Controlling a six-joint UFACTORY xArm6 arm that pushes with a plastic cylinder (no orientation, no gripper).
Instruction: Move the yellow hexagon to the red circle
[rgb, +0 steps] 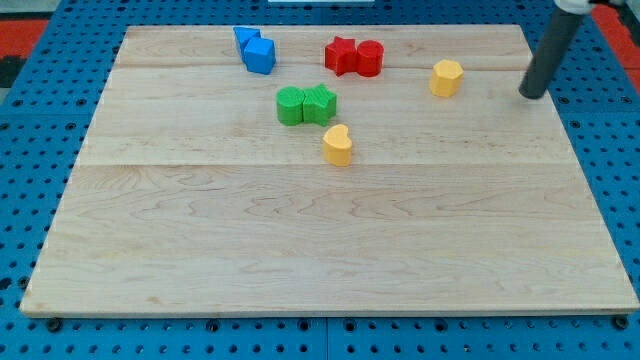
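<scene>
The yellow hexagon (446, 77) lies near the view's top right of the wooden board (320, 240). The red circle (370, 58) sits to its left, touching a red star (341, 55). My tip (529, 95) is on the board to the right of the yellow hexagon, about a block's width and more away from it, touching no block. The dark rod rises from it toward the view's top right corner.
Two blue blocks (256, 50) touch each other at the view's top left-centre. Two green blocks (306, 104), a circle and a star, sit side by side in the middle. A yellow heart (338, 145) lies just below them. Blue pegboard surrounds the board.
</scene>
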